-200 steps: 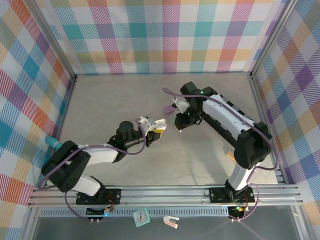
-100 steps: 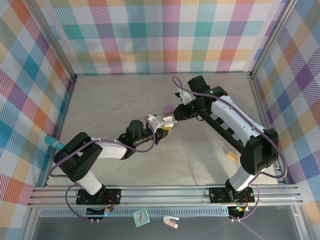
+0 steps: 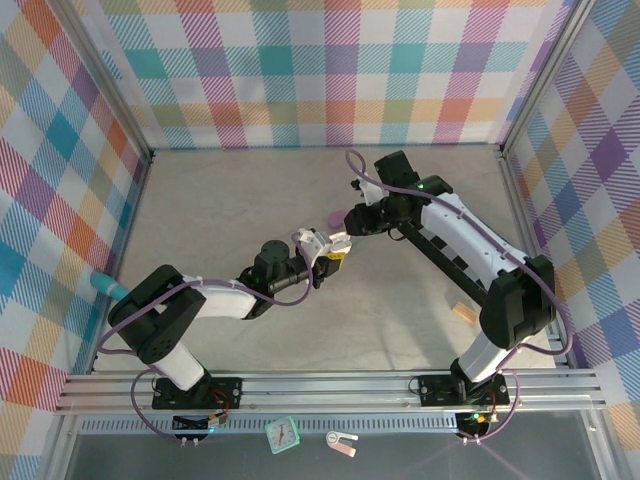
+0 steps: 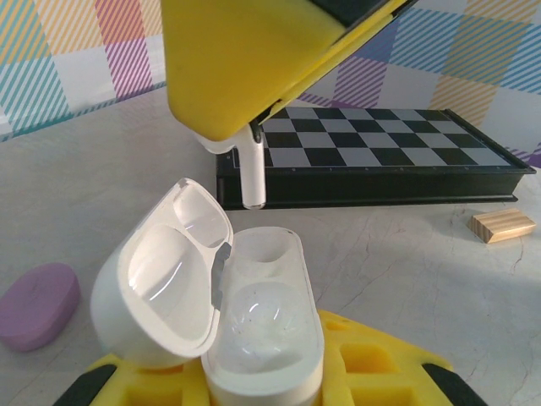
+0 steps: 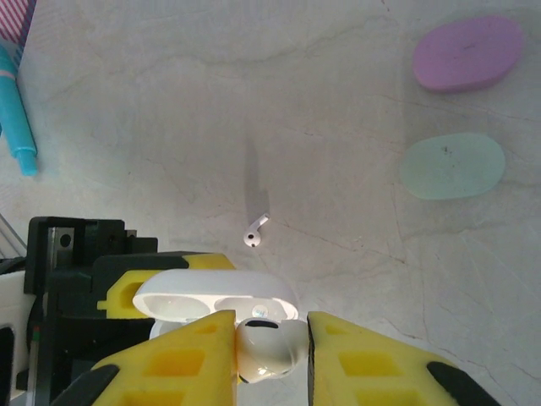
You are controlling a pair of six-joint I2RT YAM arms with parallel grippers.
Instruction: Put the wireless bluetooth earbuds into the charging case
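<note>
My left gripper (image 4: 262,376) is shut on a white charging case (image 4: 264,326), holding it upright with its lid (image 4: 161,279) swung open to the left; both sockets look bare. My right gripper (image 5: 269,355) is shut on a white earbud (image 5: 266,348) and hangs just above the case (image 5: 215,296). In the left wrist view the earbud's stem (image 4: 252,173) points down over the far socket without touching it. A second white earbud (image 5: 256,232) lies on the table beyond the case. From above, the two grippers (image 3: 333,258) (image 3: 352,226) meet at mid-table.
A purple pebble-shaped case (image 5: 467,52) and a mint green one (image 5: 452,166) lie on the table. A black chessboard (image 4: 380,165) and a small wooden block (image 4: 504,226) sit to the right. A teal marker (image 5: 17,118) lies at the left wall.
The left gripper has carried the open case right and away from the bases. The right gripper, holding the earbud, has risen above it.
</note>
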